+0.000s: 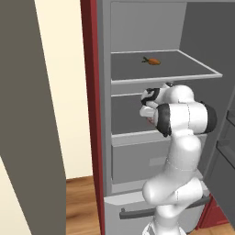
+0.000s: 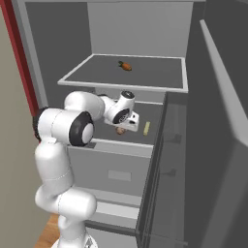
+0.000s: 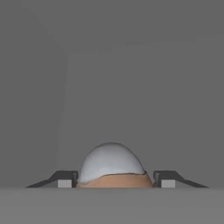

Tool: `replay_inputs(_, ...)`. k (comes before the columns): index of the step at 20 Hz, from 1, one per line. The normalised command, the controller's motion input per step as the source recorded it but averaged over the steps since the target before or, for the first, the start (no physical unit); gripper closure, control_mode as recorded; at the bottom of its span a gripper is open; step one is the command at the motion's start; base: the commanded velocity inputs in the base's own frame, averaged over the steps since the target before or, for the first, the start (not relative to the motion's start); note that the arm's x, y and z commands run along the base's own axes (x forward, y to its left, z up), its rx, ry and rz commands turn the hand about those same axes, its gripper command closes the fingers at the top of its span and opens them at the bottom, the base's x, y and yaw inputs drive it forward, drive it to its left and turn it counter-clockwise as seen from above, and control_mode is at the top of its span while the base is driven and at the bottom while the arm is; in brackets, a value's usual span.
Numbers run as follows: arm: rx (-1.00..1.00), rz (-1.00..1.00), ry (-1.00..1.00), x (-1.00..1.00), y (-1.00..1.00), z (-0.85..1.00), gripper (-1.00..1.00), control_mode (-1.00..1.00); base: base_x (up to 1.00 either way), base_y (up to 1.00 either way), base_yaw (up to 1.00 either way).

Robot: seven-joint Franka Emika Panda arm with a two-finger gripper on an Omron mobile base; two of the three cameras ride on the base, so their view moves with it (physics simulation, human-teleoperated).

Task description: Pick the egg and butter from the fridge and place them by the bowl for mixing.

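Two base cameras look forward and down from behind the arm, left and right, sharing the open fridge [image 1: 137,92] shelves. The hand camera sits close, facing the fridge's grey interior.

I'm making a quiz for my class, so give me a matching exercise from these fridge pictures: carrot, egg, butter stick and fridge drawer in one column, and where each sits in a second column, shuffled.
Things:
1. carrot
2. egg
3. butter stick
4. fridge drawer

Places:
A. between the fingertips of the gripper, on the middle shelf
B. below the middle shelf
C. alone on the upper shelf
D. on the middle shelf, lying apart from the hand

Pairs: 1-C, 2-A, 3-D, 4-B
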Motion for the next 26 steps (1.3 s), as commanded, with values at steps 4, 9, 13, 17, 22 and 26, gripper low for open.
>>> replay_inputs(4, 0.00, 0.09, -0.22, -0.74, 0.00, 0.06, 1.00, -1.00, 0.00, 0.00, 0.00)
replay_inputs(9, -0.08, 0.12, -0.11, -0.62, 0.05, 0.30, 1.00, -1.00, 0.00, 0.00, 0.00)
replay_inputs(13, -0.16, 0.04, -0.02, -0.40, 0.16, 0.49, 1.00, -1.00, 0.00, 0.00, 0.00)
replay_inputs(17, -0.12, 0.00, 0.00, -0.32, 0.19, 0.58, 1.00, -1.00, 0.00, 0.00, 0.00)
replay_inputs(22, -0.02, 0.00, 0.00, -0.35, 0.10, 0.56, 1.00, -1.00, 0.00, 0.00, 0.00)
replay_inputs(26, 0.00, -0.01, 0.00, -0.39, 0.06, 0.49, 1.00, -1.00, 0.00, 0.00, 0.00)
